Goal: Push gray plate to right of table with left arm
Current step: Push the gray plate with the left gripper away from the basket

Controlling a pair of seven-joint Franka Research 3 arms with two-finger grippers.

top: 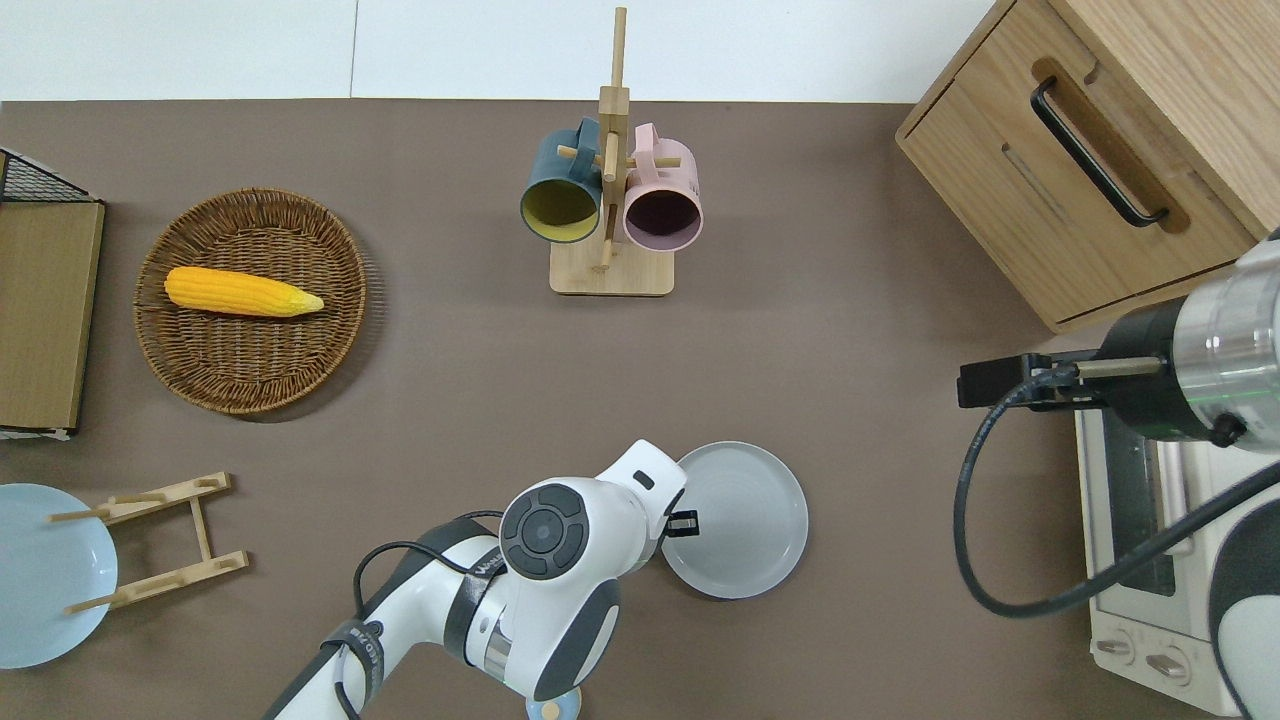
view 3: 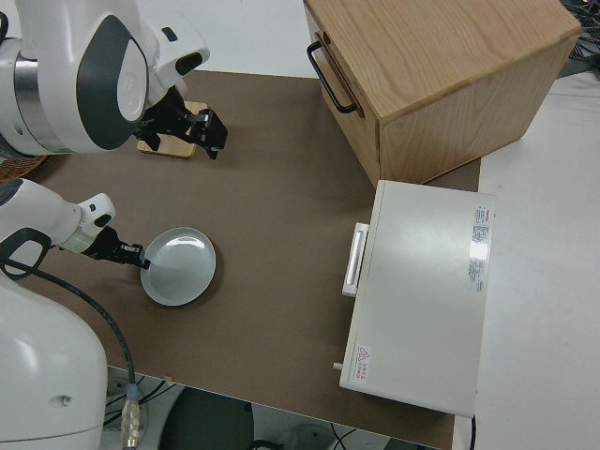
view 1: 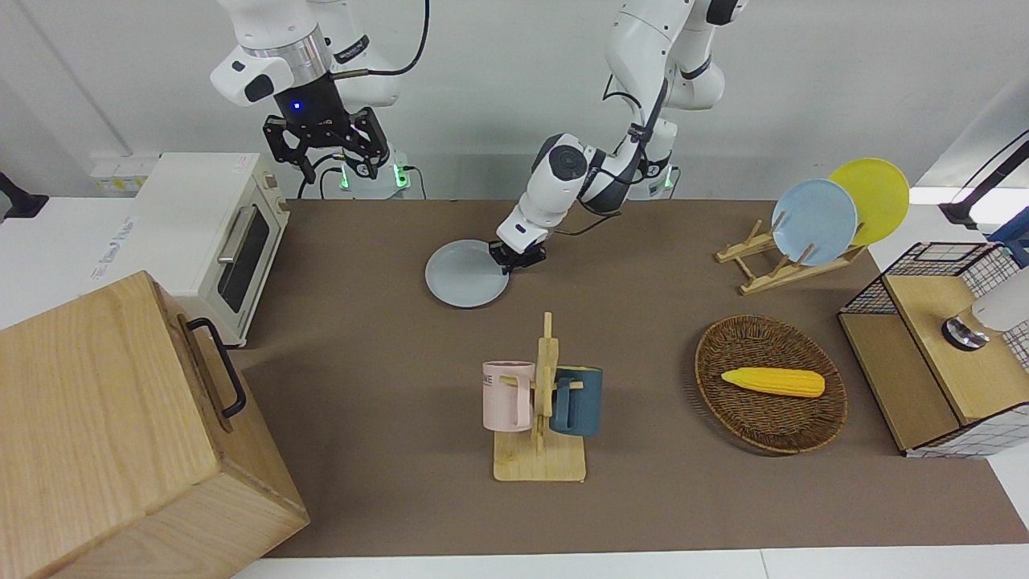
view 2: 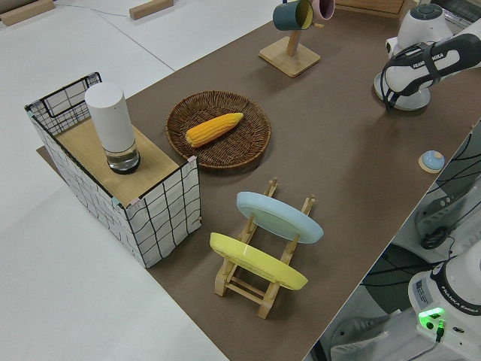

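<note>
On the brown bench [view 1: 386, 354] the gray plate [top: 742, 520] lies flat, round with no long axis, nearer the robots than the mug rack [top: 611, 180]. The left gripper [top: 683, 523] touches its rim; its fingers are clenched. The right arm is parked.

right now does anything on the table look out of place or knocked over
Nothing stands out. The gray plate lies flat on the table with the left gripper at its rim. The mugs hang on their rack, the corn lies in its basket, and the right arm is parked.
</note>
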